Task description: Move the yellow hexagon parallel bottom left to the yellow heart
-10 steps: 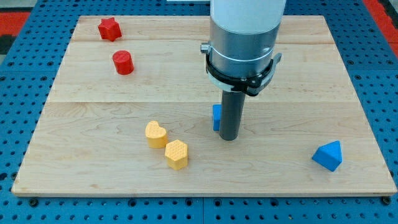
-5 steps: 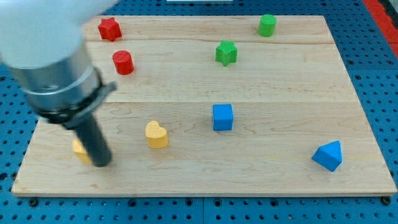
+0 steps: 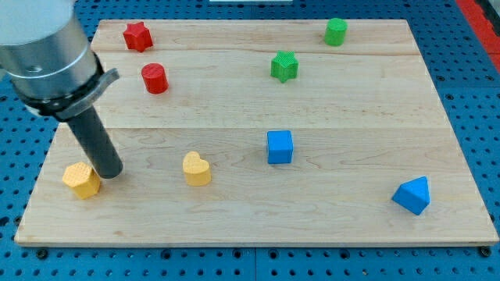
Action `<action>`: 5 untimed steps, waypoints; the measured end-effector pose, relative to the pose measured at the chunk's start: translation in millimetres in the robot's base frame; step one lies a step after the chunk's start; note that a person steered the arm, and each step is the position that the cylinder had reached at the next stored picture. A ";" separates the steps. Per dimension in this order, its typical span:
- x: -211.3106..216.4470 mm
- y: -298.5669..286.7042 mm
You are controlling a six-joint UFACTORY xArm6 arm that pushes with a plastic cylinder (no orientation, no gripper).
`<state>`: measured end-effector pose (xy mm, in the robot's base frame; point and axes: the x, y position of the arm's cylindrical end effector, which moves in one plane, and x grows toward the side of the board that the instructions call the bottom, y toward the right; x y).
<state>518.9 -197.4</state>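
Observation:
The yellow hexagon [image 3: 81, 180] lies near the board's left edge, low in the view. The yellow heart [image 3: 196, 168] lies to its right, slightly higher, well apart from it. My tip [image 3: 109, 173] rests on the board just right of the hexagon and touches or nearly touches its upper right side. The rod rises from there up to the arm's grey body at the view's top left.
A red star [image 3: 137, 36] and a red cylinder [image 3: 155, 78] lie at the top left. A green star [image 3: 285, 66] and a green cylinder [image 3: 336, 31] lie at the top right. A blue cube [image 3: 280, 147] sits mid-board, a blue triangle [image 3: 412, 195] at the bottom right. The wooden board [image 3: 351, 117] ends close to the hexagon's left.
The hexagon went from beside the heart's lower right to the far left of the board. The arm swept from the middle to the left, then drew back a little.

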 end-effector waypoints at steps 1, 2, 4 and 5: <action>-7.6 -2.1; -17.5 -32.9; 6.3 -61.6; 24.6 -43.1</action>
